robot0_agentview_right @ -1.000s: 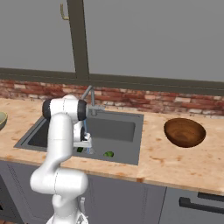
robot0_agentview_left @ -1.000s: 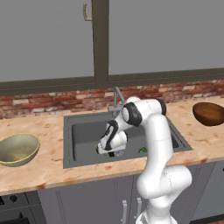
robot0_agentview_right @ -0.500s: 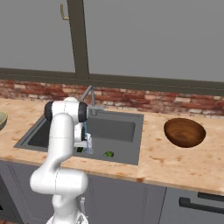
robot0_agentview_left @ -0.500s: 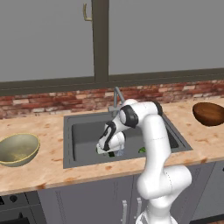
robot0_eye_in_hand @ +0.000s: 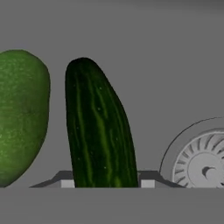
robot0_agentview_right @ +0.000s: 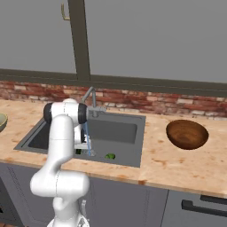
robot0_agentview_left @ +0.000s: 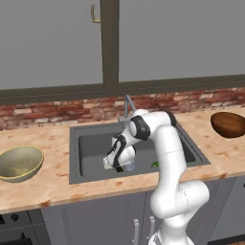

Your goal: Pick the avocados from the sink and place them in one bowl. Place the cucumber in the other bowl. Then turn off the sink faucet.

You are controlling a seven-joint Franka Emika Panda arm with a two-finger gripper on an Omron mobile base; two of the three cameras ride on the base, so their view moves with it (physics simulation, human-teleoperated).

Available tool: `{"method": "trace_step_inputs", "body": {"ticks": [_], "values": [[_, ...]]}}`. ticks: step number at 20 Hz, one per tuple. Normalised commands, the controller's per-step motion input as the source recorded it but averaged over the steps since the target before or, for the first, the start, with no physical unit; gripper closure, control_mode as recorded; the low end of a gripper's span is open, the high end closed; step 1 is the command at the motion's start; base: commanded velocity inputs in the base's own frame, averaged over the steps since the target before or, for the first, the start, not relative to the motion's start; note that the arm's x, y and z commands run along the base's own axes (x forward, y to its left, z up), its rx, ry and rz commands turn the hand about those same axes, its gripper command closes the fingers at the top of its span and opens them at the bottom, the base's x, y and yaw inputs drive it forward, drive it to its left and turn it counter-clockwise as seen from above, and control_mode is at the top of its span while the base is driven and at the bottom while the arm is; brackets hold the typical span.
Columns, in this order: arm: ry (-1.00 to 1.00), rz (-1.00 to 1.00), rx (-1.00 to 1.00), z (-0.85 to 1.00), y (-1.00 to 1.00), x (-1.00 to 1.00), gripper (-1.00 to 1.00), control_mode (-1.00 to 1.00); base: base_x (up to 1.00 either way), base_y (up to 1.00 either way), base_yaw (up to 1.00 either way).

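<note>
Down near the sink [robot0_agentview_left: 76, 158] floor, bare room ahead; gripper [robot0_eye_in_hand: 105, 186] jaws open around the cucumber [robot0_eye_in_hand: 98, 131]; avocado [robot0_eye_in_hand: 19, 116] just beside; drain [robot0_eye_in_hand: 199, 159] near.

I see flat, even, rendered light with no single source. Soft shading darkens the sink [robot0_agentview_left: 91, 148] floor around my gripper [robot0_agentview_left: 116, 165]. Just ahead of the fingertips the cucumber [robot0_eye_in_hand: 99, 131] looks sharp, faintly glossy; base views are coarser, without glare.

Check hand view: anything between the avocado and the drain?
Yes. In the hand view the cucumber lies between the avocado and the round metal drain, its near end sitting between the gripper fingertips; bare sink floor on both sides.
</note>
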Motion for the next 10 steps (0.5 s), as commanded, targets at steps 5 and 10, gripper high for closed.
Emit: {"method": "trace_step_inputs", "body": {"ticks": [5,10], "values": [[-0.16,0.0,0.0,0.0,-0.15,0.0,1.0,-1.0,0.0,0.0,0.0],[-0.21,0.0,0.07,0.53,-0.22,-0.01,1.0,-1.0,0.0,0.0,0.0]]}}
